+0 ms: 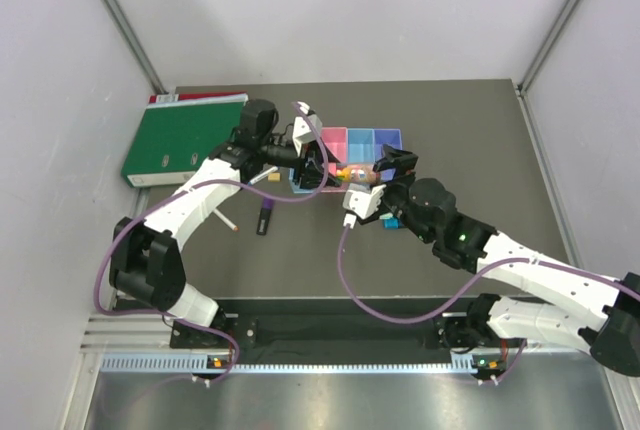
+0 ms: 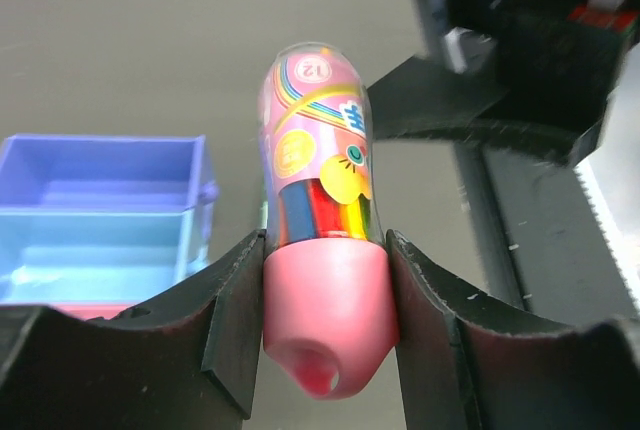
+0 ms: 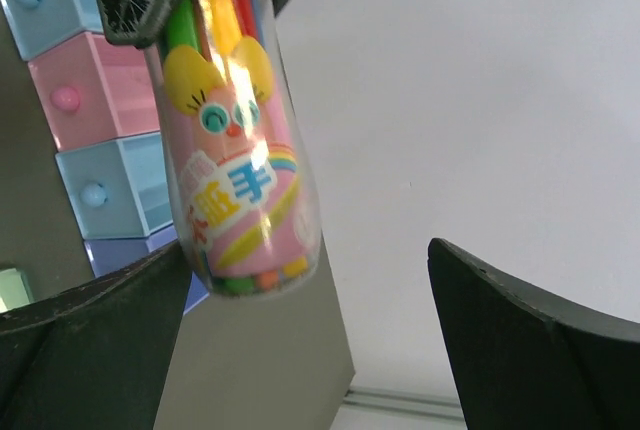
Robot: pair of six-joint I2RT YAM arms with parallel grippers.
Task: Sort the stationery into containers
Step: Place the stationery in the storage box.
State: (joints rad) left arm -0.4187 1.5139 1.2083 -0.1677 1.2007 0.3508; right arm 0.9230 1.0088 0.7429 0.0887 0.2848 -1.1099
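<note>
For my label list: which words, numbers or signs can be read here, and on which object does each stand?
"12": in a round badge on the pink-capped tube, left wrist view.
"手": a blue character on the same tube, right wrist view; the character beside it is not clear.
Orange round sticker on the tube: print too blurred to read.
Spine label on the green binder: too small to read.

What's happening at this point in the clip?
The left gripper is shut on a clear, pink-capped tube of coloured pens, holding it above the row of pastel plastic bins. The right gripper is open around the tube, not closed on it. A white pen and dark marker lie on the table.
</note>
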